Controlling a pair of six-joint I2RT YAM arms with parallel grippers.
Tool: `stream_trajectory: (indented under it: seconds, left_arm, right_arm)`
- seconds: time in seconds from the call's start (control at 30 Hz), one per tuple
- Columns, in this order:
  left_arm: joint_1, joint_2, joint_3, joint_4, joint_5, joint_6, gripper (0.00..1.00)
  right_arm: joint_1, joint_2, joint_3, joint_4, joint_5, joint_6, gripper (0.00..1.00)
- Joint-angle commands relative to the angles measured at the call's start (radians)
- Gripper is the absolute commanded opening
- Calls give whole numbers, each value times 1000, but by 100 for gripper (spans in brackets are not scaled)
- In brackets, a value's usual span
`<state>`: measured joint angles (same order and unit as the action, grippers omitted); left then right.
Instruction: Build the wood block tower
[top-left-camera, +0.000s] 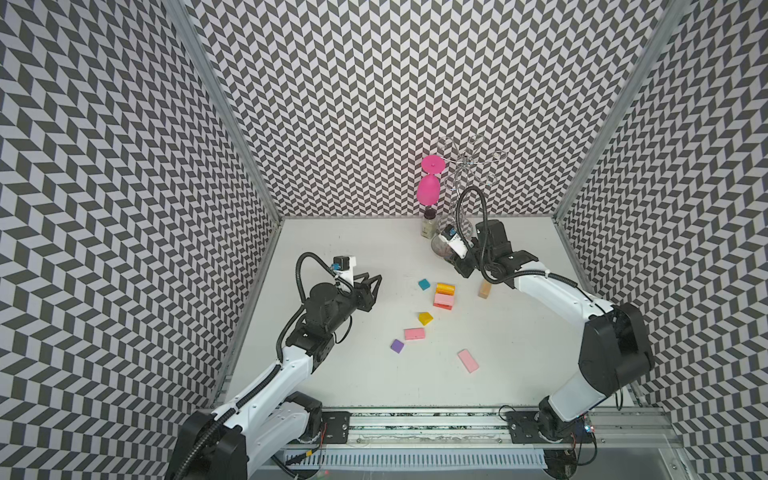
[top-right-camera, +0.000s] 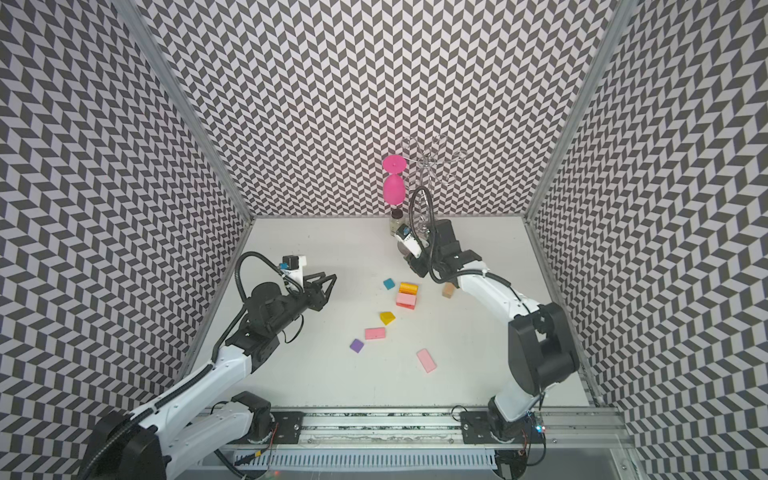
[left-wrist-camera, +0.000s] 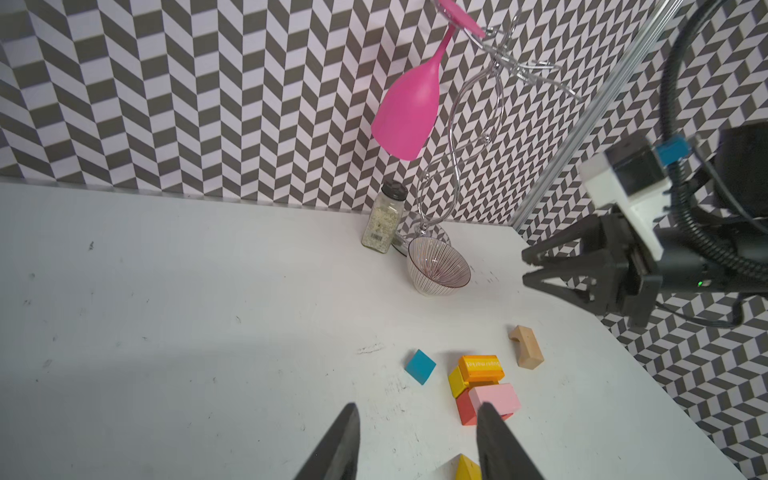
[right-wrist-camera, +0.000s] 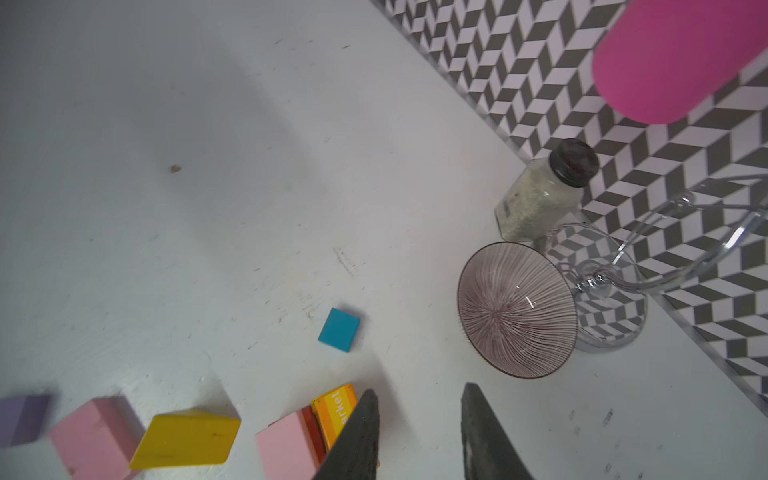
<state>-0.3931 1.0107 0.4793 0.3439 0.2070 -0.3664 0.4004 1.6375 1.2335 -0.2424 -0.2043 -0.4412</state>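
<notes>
Looking from above, I cannot make out the fingertips of my right claw (right-wrist-camera: 422, 390). My own wrist and its camera cover them in both top views, and they cover most of the ribbed bowl (right-wrist-camera: 515, 309) too. The right wrist view settles it: the jaws stand a little apart with nothing between them, above the worktop (top-left-camera: 353, 249), between the bowl and the tower (top-left-camera: 443, 300).

The tower is a top pink slab (left-wrist-camera: 496, 397) on a red block (left-wrist-camera: 465, 409), touching an orange block (top-left-camera: 445, 288). The yellow piece (left-wrist-camera: 456, 382) under the orange one shows only in the left wrist view.

In the right wrist view a finger and the frame edge cut the tower, the purple block (right-wrist-camera: 20, 419) is half out of frame, and the pink goblet (right-wrist-camera: 681, 58) shows only its cup.

My left claw (left-wrist-camera: 417, 409) is open wider and empty, hovering well apart from the tower and pointing toward it. One of its fingers masks a corner of the top pink slab.

My right forearm partly hides the plain wood piece (top-left-camera: 484, 289) in a top view. The teal block (top-left-camera: 424, 284), yellow wedge (top-left-camera: 425, 318), loose pink slab (top-left-camera: 414, 333) and second loose slab (top-left-camera: 468, 360) lie apart from each other.

Both arms bend at the elbow and reach inward, the right one farther toward the back wall.
</notes>
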Motion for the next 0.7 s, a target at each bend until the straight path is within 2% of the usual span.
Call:
stream_trajectory:
  seconds: [0.0, 0.07, 0.23, 0.4, 0.67]
  left_arm:
    - [-42, 56, -15, 107, 3, -24, 47]
    - [-93, 114, -26, 169, 9, -25, 46]
    - [-201, 233, -5, 183, -54, -2, 45]
    - [-210, 265, -25, 205, -66, 4, 44]
    - [-213, 276, -27, 205, -69, 10, 44]
  right_arm:
    - [-7, 86, -23, 56, 147, 182, 29]
    - [-7, 166, 74, -41, 119, 203, 27]
    - [-2, 316, 187, -135, 89, 211, 22]
    - [5, 376, 225, -167, 69, 211, 21]
    - [39, 374, 210, -177, 109, 207, 20]
